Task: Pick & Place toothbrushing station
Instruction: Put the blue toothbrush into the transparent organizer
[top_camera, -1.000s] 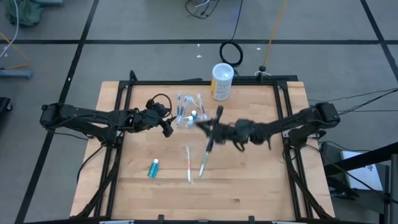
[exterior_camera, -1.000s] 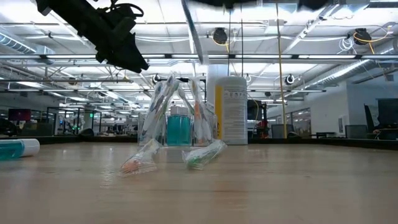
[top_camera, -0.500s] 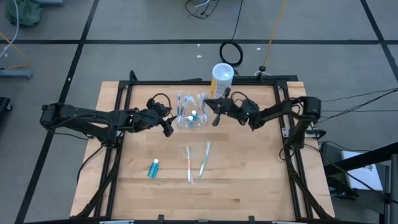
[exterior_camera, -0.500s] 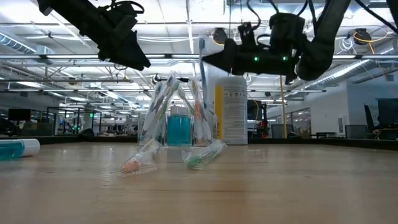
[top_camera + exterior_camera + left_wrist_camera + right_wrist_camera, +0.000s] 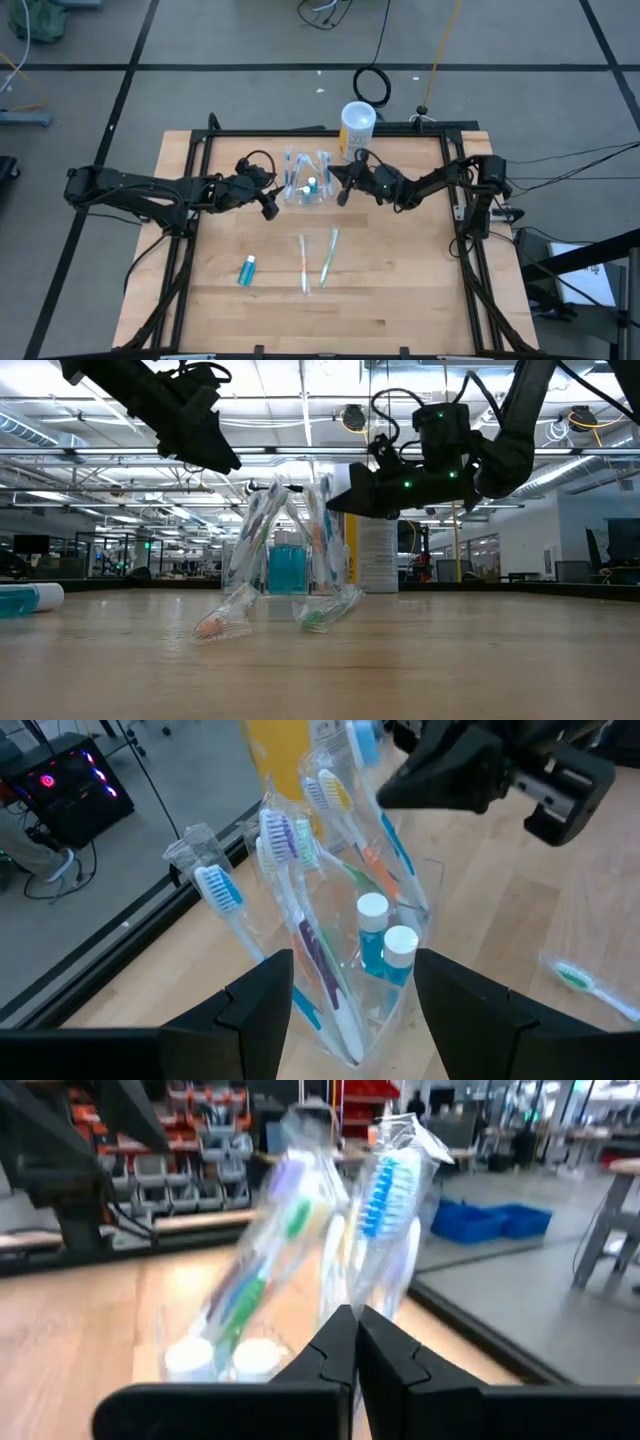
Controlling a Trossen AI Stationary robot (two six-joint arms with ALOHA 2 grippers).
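Observation:
The clear holder stands at the table's far middle, holding several wrapped toothbrushes and two teal tubes. My left gripper hovers open at its left side, a finger on either side of it in the left wrist view, touching nothing. My right gripper is at the holder's right side, shut on a wrapped toothbrush with blue bristles. Two more toothbrushes and a teal tube lie flat on the table nearer the front. My right gripper pinches the wrapped toothbrush's handle below the head, between its two fingers. The fingers come about level from the table's right and lie across the brush. The brush stands nearly upright, head up, and its lower part slants down into the holder.
A tall white canister with a yellowish label stands just behind the holder, near my right gripper. Black frame rails run along the table's sides. Bare wood lies toward the near edge.
My right gripper has gone from above the table's middle toward the far edge and the holder, carrying the toothbrush upright. Then it has come down a little, and the brush's lower end has gone down among the brushes in the holder.

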